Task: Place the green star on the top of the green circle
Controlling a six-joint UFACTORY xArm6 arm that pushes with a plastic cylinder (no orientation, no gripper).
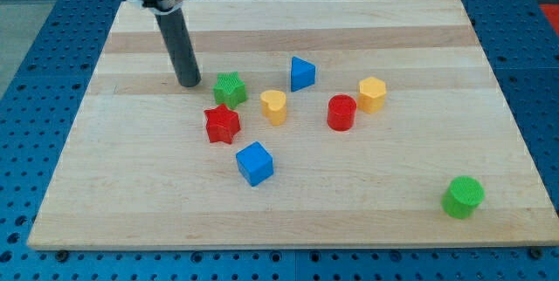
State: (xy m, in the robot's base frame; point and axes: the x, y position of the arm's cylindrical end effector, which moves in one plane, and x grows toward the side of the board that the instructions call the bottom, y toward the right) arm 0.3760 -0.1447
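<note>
The wooden board (288,211) fills most of the view, pale planks running left to right, set on a blue perforated table (35,98). My rod (181,45) comes down from the view's top left, dark and nearly upright, leaning slightly so that its lower end sits further right than its upper end. I have no fingers to open or close; the rod simply ends in my tip (189,84), which rests on the board just to the left of the green star (230,89) and slightly above it, near but with a sliver of wood showing between them.

The green star sits left of centre on the board. It lies flat, and it is about as wide as it is tall, so I cannot make out a long axis or say which way its points face; the arms are too blurred to tell.

The green circle (462,196) stands well apart from it, near the board's bottom right corner, a short upright cylinder.

Between them lie the others. The blue cube (254,162) is below the star, turned corner-on. The red star (222,124) is just below the green star, nearly touching it. The red cylinder (341,112) is right of centre, with the yellow hexagon (372,94) just beside it on the upper right. The blue triangle (302,73) stands above the yellow block (273,106), whose shape I cannot tell.
</note>
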